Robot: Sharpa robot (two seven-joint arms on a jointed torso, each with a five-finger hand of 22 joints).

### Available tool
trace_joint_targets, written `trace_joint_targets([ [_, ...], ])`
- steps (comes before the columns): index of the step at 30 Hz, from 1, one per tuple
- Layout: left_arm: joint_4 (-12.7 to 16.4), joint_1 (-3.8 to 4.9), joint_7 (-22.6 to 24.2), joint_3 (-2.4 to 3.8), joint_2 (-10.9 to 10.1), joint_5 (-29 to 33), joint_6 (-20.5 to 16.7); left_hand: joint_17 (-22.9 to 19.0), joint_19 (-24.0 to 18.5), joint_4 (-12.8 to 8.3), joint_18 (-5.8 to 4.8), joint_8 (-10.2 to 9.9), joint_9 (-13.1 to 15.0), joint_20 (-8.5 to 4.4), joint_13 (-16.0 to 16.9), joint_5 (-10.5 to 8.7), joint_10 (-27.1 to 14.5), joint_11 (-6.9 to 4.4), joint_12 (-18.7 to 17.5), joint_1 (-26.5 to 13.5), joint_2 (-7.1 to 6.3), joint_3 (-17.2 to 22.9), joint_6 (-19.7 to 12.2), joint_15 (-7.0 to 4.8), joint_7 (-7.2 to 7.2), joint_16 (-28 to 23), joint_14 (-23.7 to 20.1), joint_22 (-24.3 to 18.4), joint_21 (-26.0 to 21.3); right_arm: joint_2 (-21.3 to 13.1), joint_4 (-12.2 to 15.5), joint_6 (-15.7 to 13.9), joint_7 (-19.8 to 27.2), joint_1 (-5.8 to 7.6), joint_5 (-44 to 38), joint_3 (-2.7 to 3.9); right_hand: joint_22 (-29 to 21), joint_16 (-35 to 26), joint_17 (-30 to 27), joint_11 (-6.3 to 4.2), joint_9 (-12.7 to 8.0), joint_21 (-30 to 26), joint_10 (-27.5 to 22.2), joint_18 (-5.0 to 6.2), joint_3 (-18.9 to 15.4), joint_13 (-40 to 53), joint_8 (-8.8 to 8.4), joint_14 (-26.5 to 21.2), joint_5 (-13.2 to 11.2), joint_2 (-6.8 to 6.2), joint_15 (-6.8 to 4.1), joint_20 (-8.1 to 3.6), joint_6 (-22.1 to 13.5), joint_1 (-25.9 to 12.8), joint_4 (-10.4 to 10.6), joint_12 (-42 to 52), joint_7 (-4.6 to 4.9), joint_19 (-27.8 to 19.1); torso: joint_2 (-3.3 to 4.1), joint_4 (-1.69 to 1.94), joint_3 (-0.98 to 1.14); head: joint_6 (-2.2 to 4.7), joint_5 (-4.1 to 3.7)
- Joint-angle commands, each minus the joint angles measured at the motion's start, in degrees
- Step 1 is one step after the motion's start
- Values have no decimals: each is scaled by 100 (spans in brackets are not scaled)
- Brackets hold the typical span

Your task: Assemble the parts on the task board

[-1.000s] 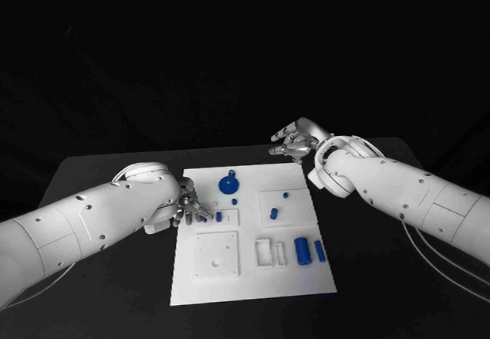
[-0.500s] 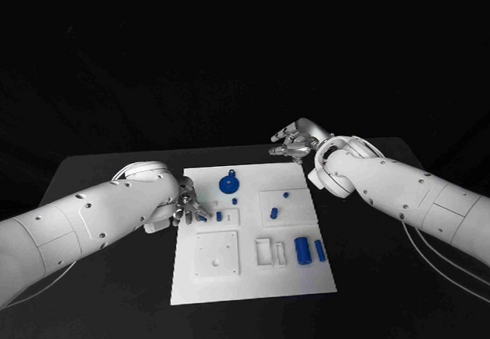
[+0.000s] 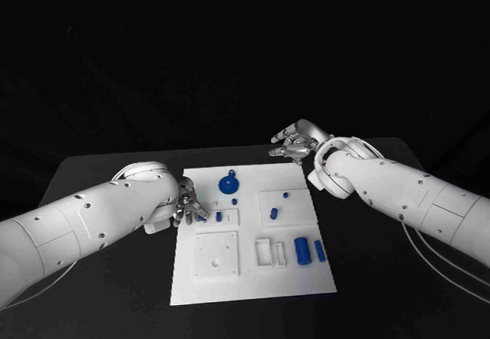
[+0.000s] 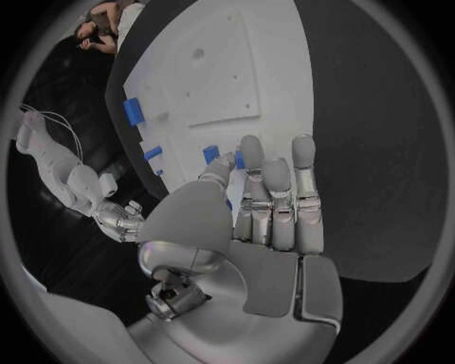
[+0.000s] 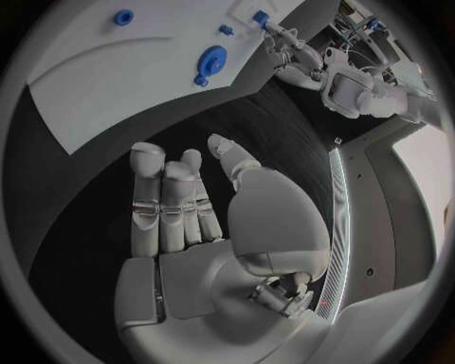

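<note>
My left hand (image 3: 187, 208) works a small blue part (image 4: 211, 154) at the task board (image 3: 252, 285) edge, fingers seemingly pinching it. Right hand (image 3: 297, 141) waits beyond the board, fingers loosely apart, empty. Next: seat the part.

The head camera looks down on the task board (image 3: 252, 285), which both close wrist cameras also catch obliquely.

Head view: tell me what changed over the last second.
Nothing visibly changed. The left hand stays at the task board's left edge with its fingers at a small blue part; the right hand still hovers open beyond the far right corner.
</note>
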Motion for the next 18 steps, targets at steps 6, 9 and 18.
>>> trace_joint_targets([
  [6, 26, 7, 49, 3, 1, 129, -11, -37, -31, -307, -16, 303, 167, 8, -17, 331, -67, 0, 33, -174, 160, 507, -192, 3, 13, 9, -54, 117, 8, 6, -2, 113, 13, -7, -53, 2, 246, -14, 0, -31, 1, 5, -22, 44, 11, 3, -21, 8, 19, -18, -14, -16, -11, -31, 4, -5, 15, 281, 2, 0, 2, -4, -8],
  [9, 30, 7, 63, 4, 3, 154, -19, -45, -50, -487, -5, 416, 232, 7, -23, 472, -64, 7, 41, -195, 248, 710, -220, 2, 26, 21, -61, 119, 36, 7, -4, 121, 11, -8, -54, 2, 246, -14, 0, -31, 1, 5, -22, 44, 11, 3, -21, 8, 19, -18, -14, -16, -11, -31, 4, -5, 15, 281, 2, -4, 3, -3, -8],
  [18, 34, 19, 116, 21, -13, 237, 82, -77, -119, -844, 15, 666, 395, 17, -15, 357, -89, 35, 77, -332, 513, 913, -373, 12, 49, 45, -92, 120, 133, 5, -9, 140, 5, -10, -57, 2, 246, -14, 0, -31, 1, 5, -22, 44, 11, 3, -21, 8, 19, -18, -14, -16, -11, -31, 4, -5, 15, 281, 0, 1, 5, -5, -12],
])
